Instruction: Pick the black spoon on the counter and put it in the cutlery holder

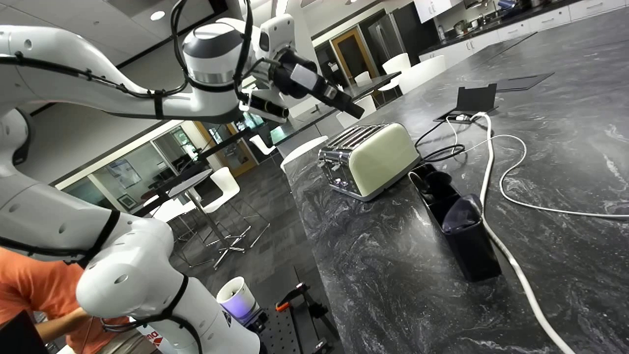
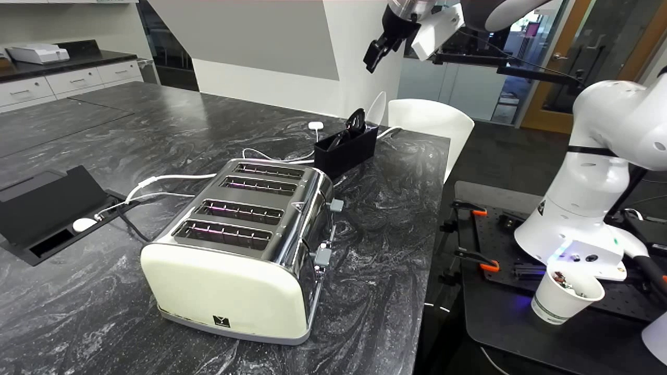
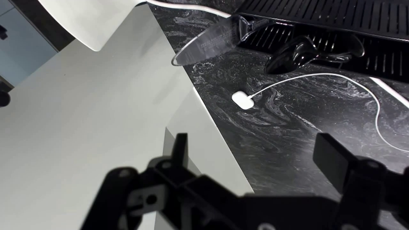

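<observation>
The cutlery holder appears as a long narrow black box in both exterior views [image 1: 472, 253] [image 2: 348, 155] and at the top right of the wrist view [image 3: 335, 14]. It stands on the dark marbled counter [image 1: 378, 255] [image 2: 385, 250] [image 3: 271, 153]. A glossy black spoon stands in it, its bowl sticking out [image 2: 356, 121] [image 3: 289, 56]. A clear utensil [image 2: 376, 109] [image 3: 207, 44] leans out of its end. I see no black spoon lying loose on the counter. My gripper [image 1: 355, 109] [image 2: 373, 56] [image 3: 250, 143] is open and empty, high above the counter and apart from the holder.
A cream and chrome toaster [image 1: 388, 160] [image 2: 224, 291] stands on the counter. Near it is an open black outlet box [image 1: 475, 101] [image 2: 57, 208]. White cables [image 1: 516, 270] run beside the holder. A small white plug [image 2: 316, 125] [image 3: 243, 100] lies nearby. A white chair [image 2: 432, 117] stands past the counter edge.
</observation>
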Robot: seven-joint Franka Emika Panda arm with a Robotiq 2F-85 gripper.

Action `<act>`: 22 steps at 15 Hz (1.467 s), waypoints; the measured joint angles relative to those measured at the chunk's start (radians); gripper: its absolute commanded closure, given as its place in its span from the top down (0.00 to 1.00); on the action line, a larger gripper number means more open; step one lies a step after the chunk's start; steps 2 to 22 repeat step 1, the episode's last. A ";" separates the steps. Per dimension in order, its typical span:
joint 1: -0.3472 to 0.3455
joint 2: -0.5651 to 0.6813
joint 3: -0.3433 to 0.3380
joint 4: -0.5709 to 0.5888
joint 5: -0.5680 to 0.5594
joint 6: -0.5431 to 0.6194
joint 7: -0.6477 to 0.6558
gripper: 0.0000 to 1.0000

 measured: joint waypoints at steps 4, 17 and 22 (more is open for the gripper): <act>-0.001 0.000 0.000 0.000 0.000 0.000 0.000 1.00; -0.001 0.000 0.000 0.000 0.000 0.000 0.000 1.00; -0.001 0.000 0.000 0.000 0.000 0.000 0.000 1.00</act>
